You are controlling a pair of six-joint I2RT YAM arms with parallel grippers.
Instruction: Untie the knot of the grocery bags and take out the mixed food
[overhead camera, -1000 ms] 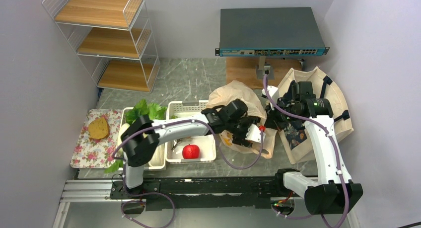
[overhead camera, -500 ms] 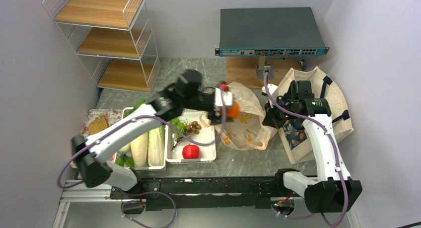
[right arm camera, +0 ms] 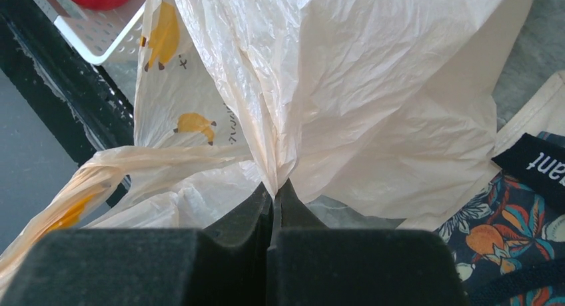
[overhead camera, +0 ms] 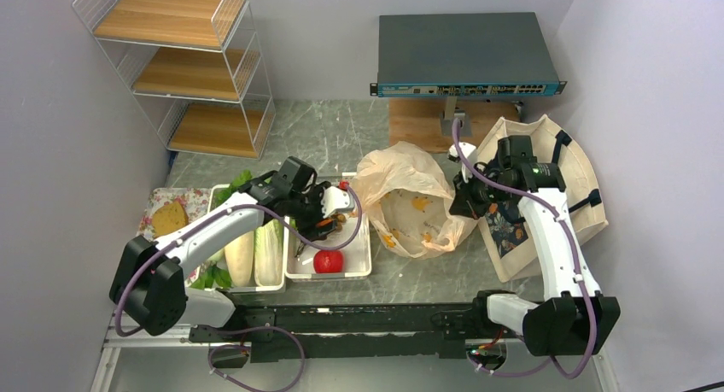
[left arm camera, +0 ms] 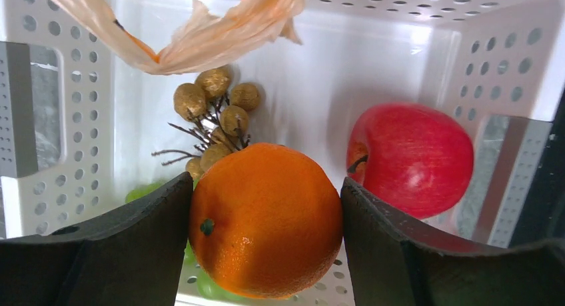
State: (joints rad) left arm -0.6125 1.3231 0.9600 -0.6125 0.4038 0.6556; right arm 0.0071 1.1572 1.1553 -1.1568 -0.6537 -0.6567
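My left gripper (overhead camera: 329, 214) is shut on an orange (left arm camera: 266, 219), one finger pressed to each side. It hangs low over the white perforated basket (overhead camera: 359, 268), which holds a red apple (left arm camera: 410, 159), brown nuts (left arm camera: 213, 106) and green grapes (left arm camera: 143, 191). The peach-beige plastic bag (overhead camera: 418, 196) lies to the right with its mouth gaping; its knot is out of view. My right gripper (overhead camera: 465, 200) is shut on a pinched fold of that bag (right arm camera: 346, 86) at its right side. The canvas tote (overhead camera: 580, 187) lies behind the right arm.
A second white basket (overhead camera: 220, 191) on the left holds cabbage (overhead camera: 269, 247) and a radish (overhead camera: 239, 255). A bread slice (overhead camera: 170, 219) sits on a floral tray (overhead camera: 141, 268). A wire shelf (overhead camera: 183, 59) stands back left, a network switch (overhead camera: 465, 55) at the back.
My left gripper came out of the plastic bag with the orange, rose, then swung left and down over the basket. The right gripper has kept its pinch on the bag.
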